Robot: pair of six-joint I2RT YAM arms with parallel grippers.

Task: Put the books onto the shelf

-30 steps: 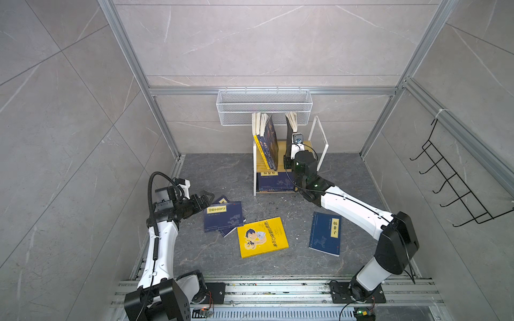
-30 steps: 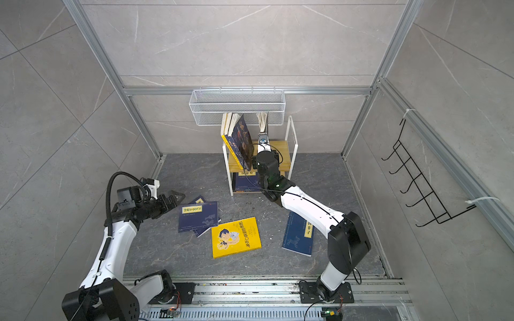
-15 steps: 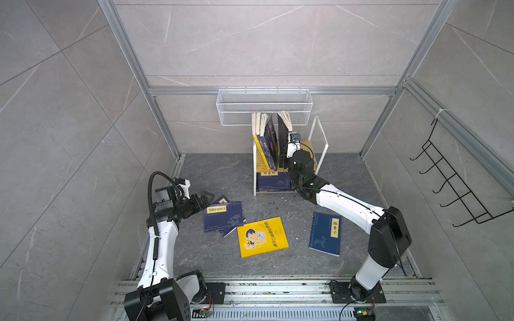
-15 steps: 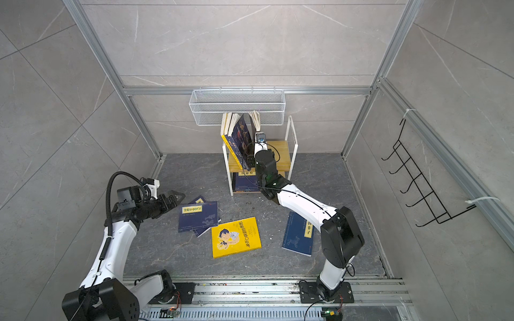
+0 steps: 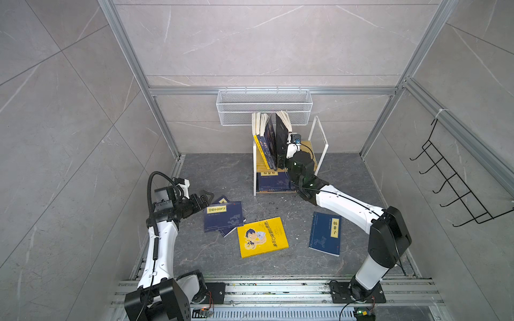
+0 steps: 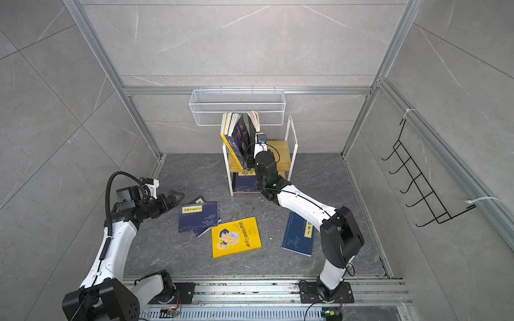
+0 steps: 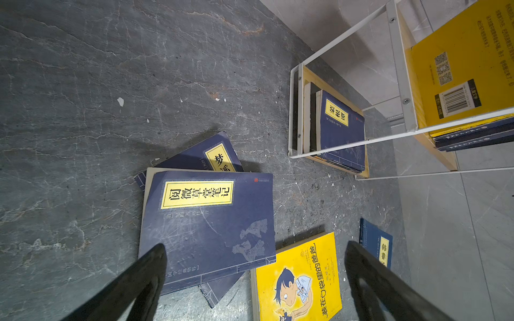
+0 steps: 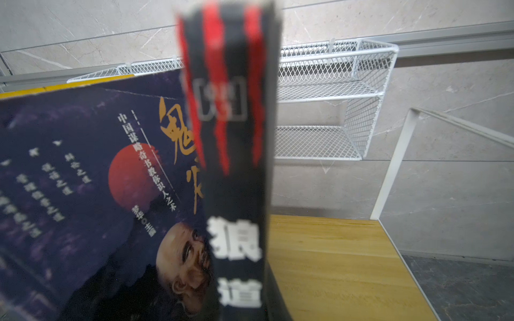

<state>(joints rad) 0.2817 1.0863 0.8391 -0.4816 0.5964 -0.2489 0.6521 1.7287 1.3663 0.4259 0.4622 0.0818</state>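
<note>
the task looks a bit more than half done. the right pincer (image 5: 281,164) is closed on the lower spine of a black book (image 5: 281,139) with white characters and holds it upright over the upper board of the shelf (image 5: 309,146). whether the book already stands on the wood, i cannot tell. directly beside this pincer, on the side away from the bare part of the board, several leaning books (image 5: 264,139) already stand in a row; the black one is close against them. under the pincer, on the lower board, a few flat books (image 5: 272,182) lie in a pile.

the left pincer (image 5: 204,196) is fully open and holds nothing. it hangs low over the floor, and just in front of its tips lies a navy book (image 5: 224,218) with a yellow label, on top of a second navy book (image 5: 222,200). further beyond lie a yellow book (image 5: 262,237) with a cartoon boy, then a lone navy book (image 5: 325,233).

so i judge four books are left on the floor, and the black one must be released first.
</note>
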